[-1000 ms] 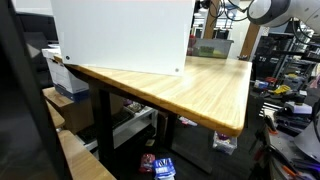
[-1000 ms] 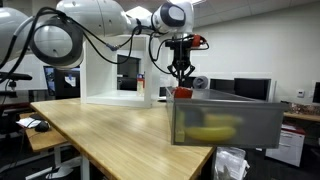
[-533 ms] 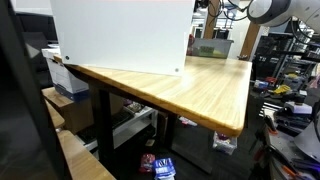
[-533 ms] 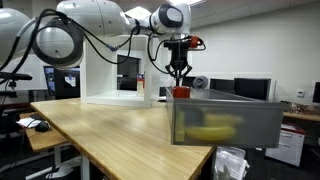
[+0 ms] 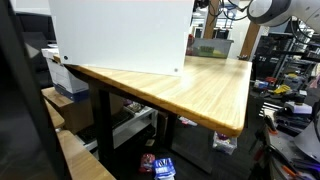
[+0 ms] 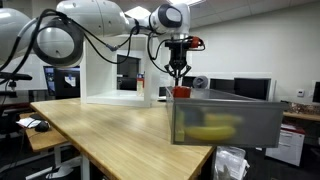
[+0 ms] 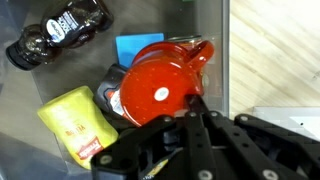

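My gripper (image 6: 179, 74) hangs over the open top of a grey see-through bin (image 6: 225, 122) on the wooden table (image 6: 110, 130). Its fingers are shut on the rim of a red cup (image 6: 181, 92), which hangs level with the bin's top edge. In the wrist view the gripper (image 7: 193, 104) pinches the edge of the red cup (image 7: 158, 80). Below the cup, inside the bin, lie a dark bottle (image 7: 62, 35), a yellow packet (image 7: 75, 122) and a blue item (image 7: 135, 48). The bin (image 5: 213, 47) shows far back in an exterior view, where the gripper is not clear.
A tall white board (image 5: 120, 35) stands on the table's far part (image 6: 110, 75). Monitors (image 6: 250, 88) and desks lie behind the bin. Shelves, boxes and clutter (image 5: 290, 100) surround the table (image 5: 190, 90); the bin's grey wall (image 7: 212, 30) borders bare wood (image 7: 275, 50).
The gripper and the red cup have moved very slightly over the bin, at the same height. Nothing else has moved.
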### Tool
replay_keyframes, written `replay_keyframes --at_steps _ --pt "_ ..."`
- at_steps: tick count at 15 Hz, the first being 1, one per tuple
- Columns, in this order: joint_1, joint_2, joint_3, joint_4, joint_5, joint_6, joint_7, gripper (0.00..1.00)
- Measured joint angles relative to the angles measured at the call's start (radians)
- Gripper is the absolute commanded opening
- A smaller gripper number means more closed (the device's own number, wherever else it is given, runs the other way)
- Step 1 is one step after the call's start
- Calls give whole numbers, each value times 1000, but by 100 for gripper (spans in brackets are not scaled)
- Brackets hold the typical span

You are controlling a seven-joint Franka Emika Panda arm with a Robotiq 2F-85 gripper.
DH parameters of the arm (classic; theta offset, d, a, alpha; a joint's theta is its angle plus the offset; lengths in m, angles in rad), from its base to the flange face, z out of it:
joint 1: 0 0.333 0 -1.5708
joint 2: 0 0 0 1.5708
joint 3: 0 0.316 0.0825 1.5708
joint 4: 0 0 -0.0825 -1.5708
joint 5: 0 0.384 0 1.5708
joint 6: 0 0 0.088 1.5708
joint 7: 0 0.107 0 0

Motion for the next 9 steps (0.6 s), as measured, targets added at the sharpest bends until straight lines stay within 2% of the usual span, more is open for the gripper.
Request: replay_keyframes --at_steps 9 --pt "25 0 8 0 1 -4 -29 0"
